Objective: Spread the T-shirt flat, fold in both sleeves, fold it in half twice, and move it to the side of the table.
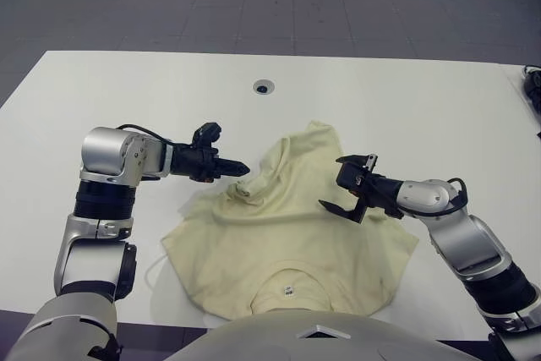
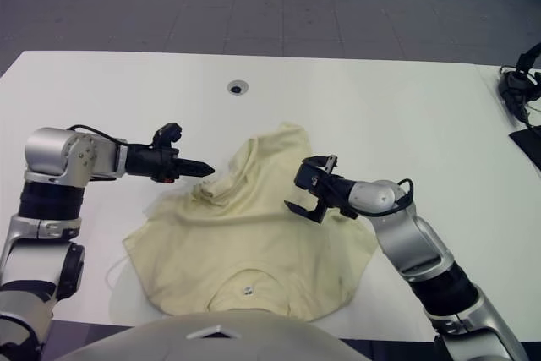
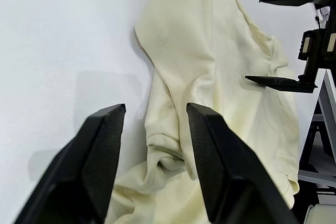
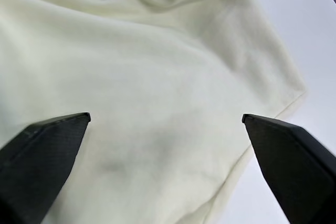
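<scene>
Pale yellow and limp, the T-shirt lies rumpled near the front edge of the white surface, light and easily bunched, best pinched at hem corners by the left claw and right claw, both open beside it.

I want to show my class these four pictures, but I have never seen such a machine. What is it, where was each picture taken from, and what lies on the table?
It is a humanoid robot with two arms, each ending in a two-fingered gripper. The two wide pictures come from cameras in its head, looking down; the two close ones from cameras on its wrists. On the white table lies a crumpled pale yellow fabric T-shirt, collar nearest the robot. The left gripper is open at a bunched fold on the shirt's left side; the right gripper is wide open over its right side. Neither holds the cloth.
</scene>
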Robot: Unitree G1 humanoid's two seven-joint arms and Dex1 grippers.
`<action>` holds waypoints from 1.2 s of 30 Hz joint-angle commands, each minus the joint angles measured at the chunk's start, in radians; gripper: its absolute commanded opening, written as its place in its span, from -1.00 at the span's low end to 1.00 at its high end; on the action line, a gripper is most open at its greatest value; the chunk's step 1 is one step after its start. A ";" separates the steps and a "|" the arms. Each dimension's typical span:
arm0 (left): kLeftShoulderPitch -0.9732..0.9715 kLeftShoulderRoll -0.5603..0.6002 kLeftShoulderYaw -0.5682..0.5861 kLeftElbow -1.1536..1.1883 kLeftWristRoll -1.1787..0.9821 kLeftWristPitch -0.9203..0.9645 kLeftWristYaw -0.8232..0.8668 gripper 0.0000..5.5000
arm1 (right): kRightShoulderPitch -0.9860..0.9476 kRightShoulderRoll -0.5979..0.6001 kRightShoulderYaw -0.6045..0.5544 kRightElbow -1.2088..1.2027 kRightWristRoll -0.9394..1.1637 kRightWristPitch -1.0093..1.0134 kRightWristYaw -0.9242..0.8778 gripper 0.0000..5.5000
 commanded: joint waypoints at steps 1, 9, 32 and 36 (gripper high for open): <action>0.025 0.025 -0.028 -0.018 -0.015 -0.005 -0.001 -0.46 | -0.017 0.002 0.004 0.002 -0.008 0.001 0.002 0.96; 0.023 0.007 -0.040 -0.015 -0.028 -0.004 0.007 -0.98 | -0.019 0.000 0.003 0.003 -0.011 -0.002 0.007 0.96; 0.004 0.055 -0.087 -0.010 -0.051 -0.020 -0.006 -0.33 | -0.005 0.006 0.001 -0.008 -0.015 0.002 -0.002 0.96; 0.008 0.051 -0.090 -0.015 -0.060 -0.015 -0.005 -0.10 | -0.005 0.007 0.003 -0.009 -0.017 0.002 -0.001 0.96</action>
